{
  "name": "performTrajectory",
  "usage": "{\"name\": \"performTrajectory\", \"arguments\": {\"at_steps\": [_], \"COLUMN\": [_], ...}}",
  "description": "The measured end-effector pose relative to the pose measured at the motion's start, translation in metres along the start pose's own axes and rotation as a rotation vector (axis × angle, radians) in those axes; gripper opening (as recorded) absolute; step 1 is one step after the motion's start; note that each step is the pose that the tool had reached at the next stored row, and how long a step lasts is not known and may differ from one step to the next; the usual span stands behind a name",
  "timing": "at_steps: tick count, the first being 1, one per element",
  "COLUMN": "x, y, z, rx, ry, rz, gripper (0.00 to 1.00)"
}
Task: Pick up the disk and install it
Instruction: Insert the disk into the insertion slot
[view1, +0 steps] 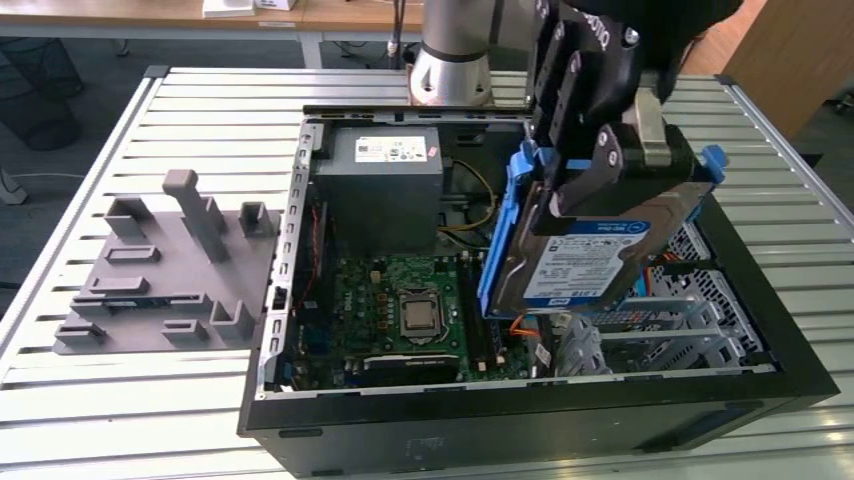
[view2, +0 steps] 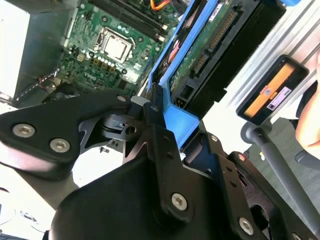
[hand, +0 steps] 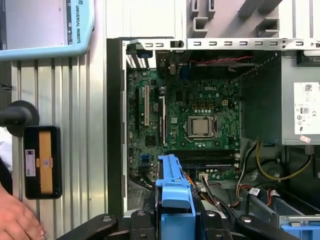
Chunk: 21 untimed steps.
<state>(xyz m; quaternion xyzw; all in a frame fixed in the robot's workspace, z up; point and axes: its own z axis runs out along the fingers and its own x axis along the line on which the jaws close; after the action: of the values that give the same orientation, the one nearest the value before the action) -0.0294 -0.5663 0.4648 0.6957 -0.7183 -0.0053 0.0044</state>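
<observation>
The disk (view1: 574, 262), a silver drive with a white-and-blue label in a blue bracket, hangs tilted on edge over the open computer case (view1: 534, 415). It sits above the metal drive cage (view1: 687, 330) at the exterior view's right. My gripper (view1: 617, 160) is shut on the disk's upper end from above. In the second wrist view the disk's underside (view2: 215, 45) and blue bracket (view2: 176, 120) run out from between the black fingers (view2: 157, 107). In the first wrist view the bracket's end (hand: 174, 192) stands over the motherboard (hand: 200, 125).
A grey power supply (view1: 387, 175) sits at the back of the case, with the motherboard (view1: 400, 300) in front of it. A grey moulded fixture (view1: 160, 270) lies on the slatted table at the exterior view's left. A person's hand (hand: 15, 220) rests beside a handheld device (hand: 42, 160).
</observation>
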Motion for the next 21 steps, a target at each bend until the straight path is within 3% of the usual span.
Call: {"name": "performTrajectory", "arguments": {"at_steps": [11, 16, 19, 21], "x": [0.0005, 0.0000, -0.0001, -0.0002], "y": [-0.0489, -0.0642, -0.0663, -0.0719], "z": [0.0021, 0.0048, 0.0063, 0.0074], "rx": [0.0000, 0.0000, -0.0001, 0.0000], "ry": [-0.0001, -0.0001, 0.0000, -0.0001], "rz": [0.000, 0.000, 0.000, 0.000], "gripper": [0.36, 0.36, 0.36, 0.36]}}
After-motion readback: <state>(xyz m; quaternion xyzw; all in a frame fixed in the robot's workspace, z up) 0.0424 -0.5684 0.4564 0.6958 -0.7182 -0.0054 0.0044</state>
